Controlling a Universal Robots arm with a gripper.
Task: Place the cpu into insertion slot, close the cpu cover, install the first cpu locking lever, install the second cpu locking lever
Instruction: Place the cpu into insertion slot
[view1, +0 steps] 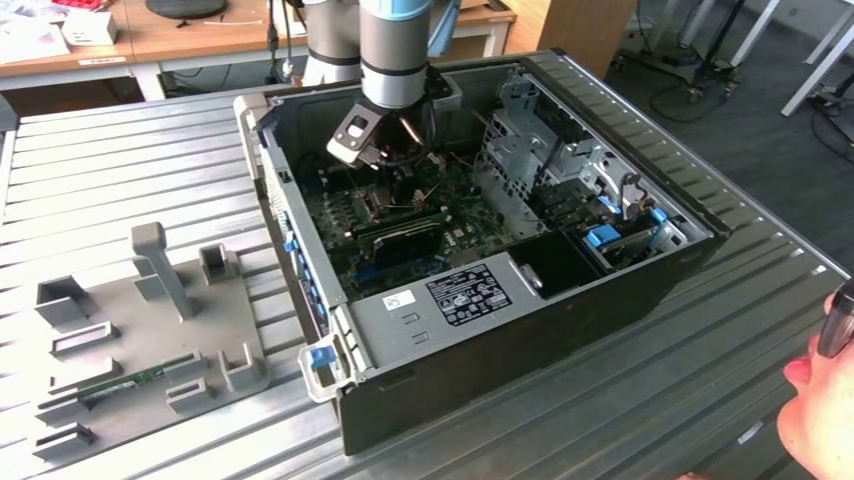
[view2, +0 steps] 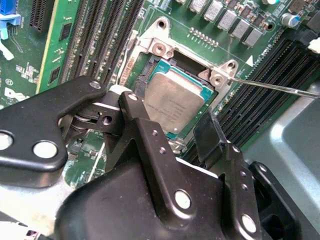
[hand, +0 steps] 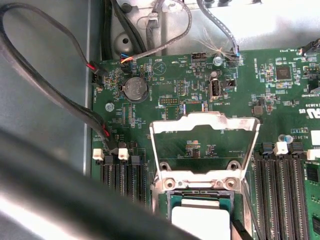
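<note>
The cpu (view2: 175, 102) lies flat in the insertion slot (view2: 150, 75) on the green motherboard (view1: 400, 225); its grey top also shows in the first wrist view (hand: 200, 220). The cpu cover (hand: 205, 120) stands raised on its hinge, with the board visible through its window. My gripper (view2: 170, 117) hangs just above the cpu, open, with one black finger (view2: 145, 135) on each side of the chip. I cannot see whether the fingers touch it. A thin locking lever (view2: 280, 89) sticks out sideways from the socket. In the exterior view my gripper (view1: 398, 192) reaches down into the open computer case (view1: 534, 290).
Long black memory slots (view2: 100, 45) run along both sides of the socket. Cables (hand: 60, 95) loop along the board's edge. A grey fixture plate (view1: 147, 330) holding a memory stick (view1: 127, 383) lies at the exterior view's left. A person's hand (view1: 814, 410) is at its lower right.
</note>
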